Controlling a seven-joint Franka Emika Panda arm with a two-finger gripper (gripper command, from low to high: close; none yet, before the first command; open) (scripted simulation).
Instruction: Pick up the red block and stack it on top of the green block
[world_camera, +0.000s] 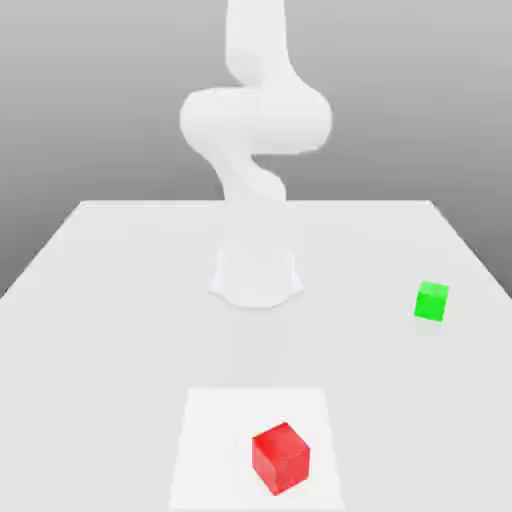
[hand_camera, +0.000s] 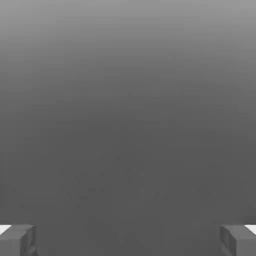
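Above tabletop (world_camera: 130, 330), arm (world_camera: 257, 125) upright, bent midway; pincer (hand_camera: 128, 242) wide open, nothing between fingers. Red block (world_camera: 281, 459) on white patch (world_camera: 215, 430); green block (world_camera: 431, 301) toward exterior view's right.

A: Where did the exterior view look from?
B: Above the table (world_camera: 120, 330), facing the arm (world_camera: 258, 120) at upper middle of the frame. The red block (world_camera: 281, 459), lower middle, lay nearer the camera than the green block (world_camera: 431, 301), right of centre.
A: And the hand view?
B: It looked out past the gripper (hand_camera: 128, 241), very close, towards grey.
A: What did the 2 views share?
B: I couldn't tell.
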